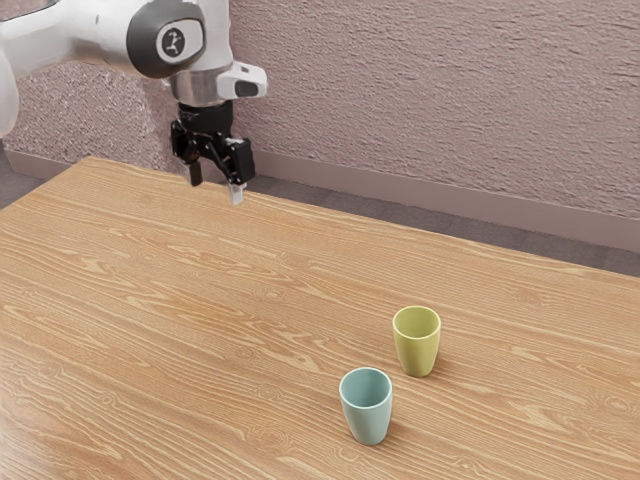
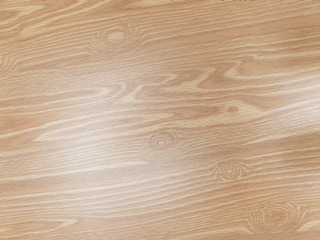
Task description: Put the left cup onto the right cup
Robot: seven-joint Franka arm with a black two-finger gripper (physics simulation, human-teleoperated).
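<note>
Exterior view: the claw (image 1: 215, 182) hangs released and empty over the bench (image 1: 150, 300). The blue cup (image 1: 366, 405) and green cup (image 1: 416, 340) stand well apart from it, at its 4 o'clock. Wrist view: bare bench grain. The approach is not yet begun; next, travel to the blue cup, likely the left one.

My gripper (image 1: 215, 185) hangs high over far side of table (image 1: 150, 300), fingers apart, free air all round it. Wall (image 1: 450, 90) rises behind table, closes off that side. I see wide stretch of bare wood between gripper and cups, passable at any height. In wrist view, plain wood under hand. Obstacles: green cup (image 1: 416, 340) and blue cup (image 1: 366, 405), both upright, near each other but apart, narrow gap between them. Room above both mouths for descent from top.
</note>
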